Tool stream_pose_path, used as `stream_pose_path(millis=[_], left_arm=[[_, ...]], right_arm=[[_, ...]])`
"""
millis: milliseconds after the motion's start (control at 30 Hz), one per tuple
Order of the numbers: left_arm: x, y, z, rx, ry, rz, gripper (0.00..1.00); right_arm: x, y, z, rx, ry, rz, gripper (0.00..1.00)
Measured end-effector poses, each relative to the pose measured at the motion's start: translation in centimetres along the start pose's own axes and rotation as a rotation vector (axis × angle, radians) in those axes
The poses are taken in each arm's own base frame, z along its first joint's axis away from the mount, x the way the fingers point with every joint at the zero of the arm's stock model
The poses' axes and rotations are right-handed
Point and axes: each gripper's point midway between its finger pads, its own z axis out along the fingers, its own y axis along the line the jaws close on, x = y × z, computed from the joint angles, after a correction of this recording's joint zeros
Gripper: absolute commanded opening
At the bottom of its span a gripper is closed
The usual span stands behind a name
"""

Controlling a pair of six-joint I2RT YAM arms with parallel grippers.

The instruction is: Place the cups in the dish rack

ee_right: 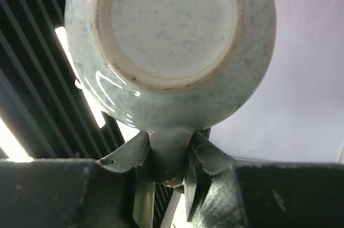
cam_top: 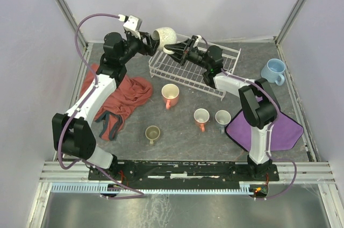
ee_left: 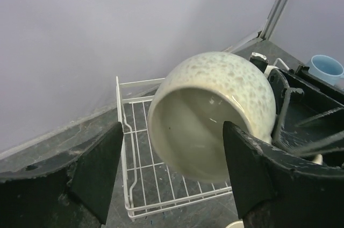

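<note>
A cream speckled cup (cam_top: 165, 36) hangs on its side above the back left corner of the white wire dish rack (cam_top: 193, 73). My right gripper (cam_top: 175, 50) is shut on its handle; the right wrist view shows the cup's base (ee_right: 172, 34) above the right gripper (ee_right: 171, 152), whose fingers pinch the handle. My left gripper (cam_top: 150, 43) stands open at the cup's mouth. In the left wrist view the cup (ee_left: 215, 104) faces me between the spread jaws of the left gripper (ee_left: 172, 150), which do not clamp it, with the rack (ee_left: 129, 147) below.
On the table in front of the rack stand a salmon-orange cup (cam_top: 170, 95), a white-and-orange cup (cam_top: 201, 116), a grey-blue cup (cam_top: 222, 118) and an olive-green cup (cam_top: 152, 133). A light blue cup (cam_top: 274, 70) sits far right. A red cloth (cam_top: 121, 96) lies left, a purple cloth (cam_top: 271, 128) right.
</note>
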Motion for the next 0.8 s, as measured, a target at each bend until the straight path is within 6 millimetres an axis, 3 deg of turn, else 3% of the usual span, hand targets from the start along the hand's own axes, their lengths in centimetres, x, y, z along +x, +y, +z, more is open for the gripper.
stream_pose_path(millis=[267, 400, 600, 733, 800], left_arm=[[0.1, 0.7, -0.2, -0.045, 0.008, -0.004, 0.89], [0.2, 1.6, -0.4, -0.07, 0.014, -0.015, 0.92], [0.5, 5.0, -0.8, -0.173, 0.033, -0.087, 0.94], [0.9, 7.8, 1.2, -0.214, 0.088, -0.132, 0.94], [2.1, 8.9, 2.4, -0.225, 0.131, -0.152, 0.94]], right_arm=[[-4.0, -0.1, -2.1, 0.006, -0.111, 0.015, 0.01], [-7.0, -0.5, -4.0, 0.056, -0.173, 0.056, 0.01], [-10.7, -3.0, -6.9, 0.238, -0.266, 0.096, 0.01], [-12.0, -4.3, -8.0, 0.412, -0.295, 0.013, 0.01], [-11.9, -4.5, -8.1, 0.491, -0.286, -0.05, 0.01]])
